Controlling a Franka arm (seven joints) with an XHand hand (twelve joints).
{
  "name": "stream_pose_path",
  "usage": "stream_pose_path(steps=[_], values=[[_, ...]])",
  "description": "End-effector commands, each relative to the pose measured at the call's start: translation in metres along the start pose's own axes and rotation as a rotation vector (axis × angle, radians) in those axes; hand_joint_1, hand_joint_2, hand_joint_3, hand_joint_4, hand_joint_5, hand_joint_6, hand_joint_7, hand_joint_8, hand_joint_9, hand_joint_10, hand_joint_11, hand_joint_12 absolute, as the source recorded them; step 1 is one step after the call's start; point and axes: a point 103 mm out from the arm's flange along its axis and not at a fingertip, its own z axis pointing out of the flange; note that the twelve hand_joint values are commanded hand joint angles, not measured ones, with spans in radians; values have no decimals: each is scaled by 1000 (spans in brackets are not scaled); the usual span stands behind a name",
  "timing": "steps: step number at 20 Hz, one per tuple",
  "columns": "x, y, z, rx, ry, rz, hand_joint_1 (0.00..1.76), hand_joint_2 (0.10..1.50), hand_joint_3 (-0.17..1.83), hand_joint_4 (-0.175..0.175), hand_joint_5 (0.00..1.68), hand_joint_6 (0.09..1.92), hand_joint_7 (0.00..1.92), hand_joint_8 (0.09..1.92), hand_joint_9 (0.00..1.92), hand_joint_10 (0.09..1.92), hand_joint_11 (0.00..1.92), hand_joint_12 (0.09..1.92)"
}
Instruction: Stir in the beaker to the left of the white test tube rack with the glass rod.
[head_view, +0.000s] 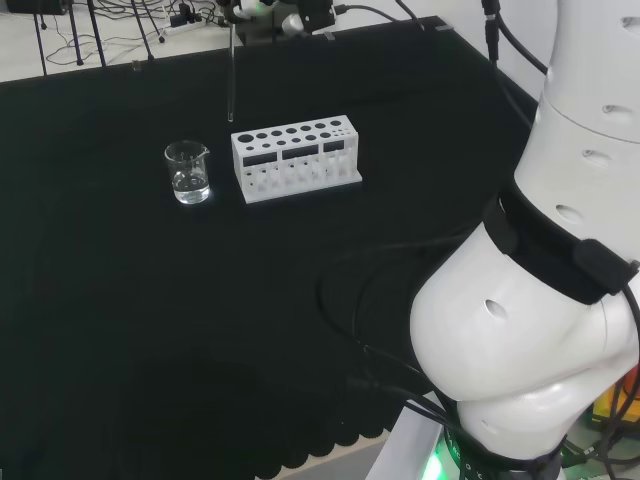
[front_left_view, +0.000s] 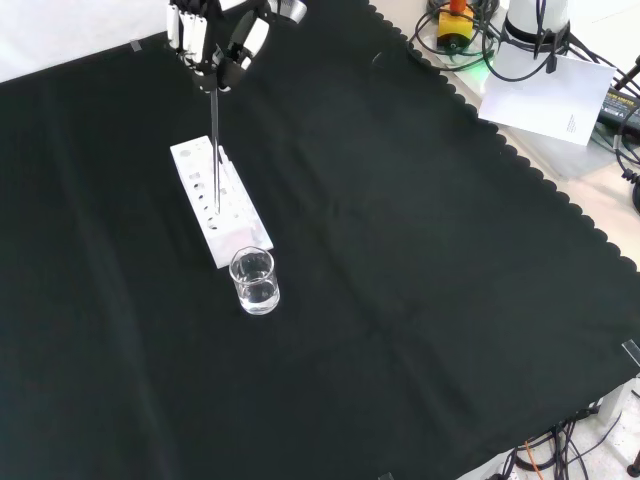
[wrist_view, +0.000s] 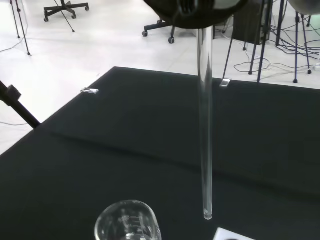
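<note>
Currently the hand (front_left_view: 222, 40) sits at the top of the front view, above the far end of the white test tube rack (front_left_view: 220, 205). Fingers (front_left_view: 243, 45) are curled and clamped on the top end of the glass rod (front_left_view: 214, 150). Rod hangs straight down from them, roughly vertical, lower tip free in the air.

Front view: rod shaft crosses in front of the rack, tip overlapping the rack's hole rows. Can't tell from this view how high the tip is above the rack.

Head view: rod (head_view: 231, 75) drops from the hand (head_view: 270, 15) at the top edge, and its tip ends just above and behind the rack's (head_view: 295, 158) left end. Beaker (head_view: 188, 172) stands on the black cloth (head_view: 150, 330) just left of the rack, apart from it, with some clear liquid in the bottom.

Wrist view: rod (wrist_view: 205, 125) runs down from dark fingers (wrist_view: 192, 12). Tip is beside the beaker (wrist_view: 128, 222) rim, outside it, not touching. A white rack corner (wrist_view: 232, 234) shows close below the tip.

Front view: beaker (front_left_view: 254, 281) stands at the rack's near end, well apart from the hand.
</note>
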Motion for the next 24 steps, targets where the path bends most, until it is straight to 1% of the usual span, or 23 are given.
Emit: stream_pose_path(steps=[1,7,10,17,24], values=[[25,14,0,2,5,-54,1307,1019,13,-175,1180,363,1237,874,1782,297,1282,724],[46,27,15,12,31,-118,1307,1020,11,-175,1179,364,1236,877,1786,292,1282,725],[52,27,23,21,42,-138,1307,1021,10,-175,1179,365,1236,877,1787,290,1281,725],[57,28,42,45,58,-159,1307,1021,9,-175,1178,367,1235,878,1791,285,1281,726],[56,35,71,73,71,-166,1307,1022,8,-175,1177,368,1235,879,1794,280,1281,727]])
